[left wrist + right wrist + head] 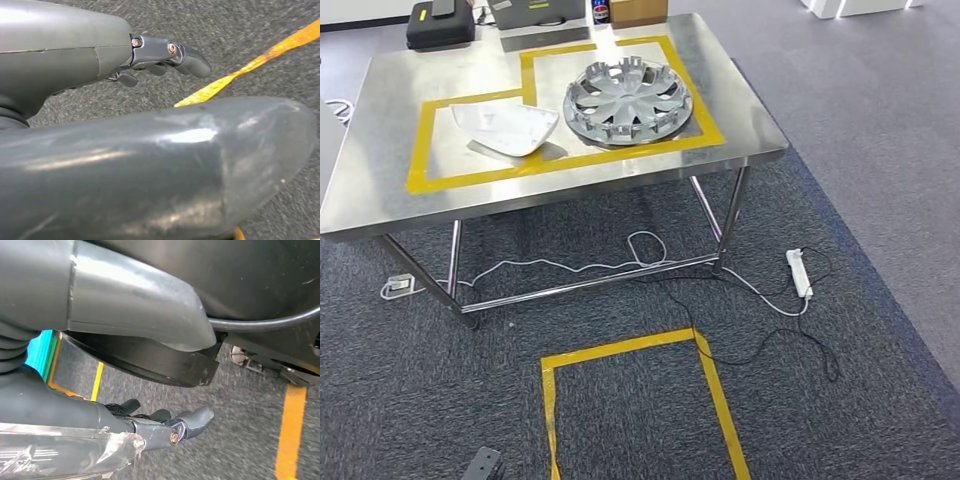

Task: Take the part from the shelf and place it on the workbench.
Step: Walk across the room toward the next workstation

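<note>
Head view — hubcap (628,101) on workbench (388,110)

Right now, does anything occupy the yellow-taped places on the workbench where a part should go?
Yes. On the workbench, a silver wheel cover fills the right taped place and a white panel lies in the left one.

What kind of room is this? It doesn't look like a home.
Most likely a workshop or robot test area. A steel workbench holds car parts, a silver hubcap and a white panel, inside yellow tape outlines. A yellow tape square marks the grey carpet, and loose cables with a power strip lie underneath.
</note>
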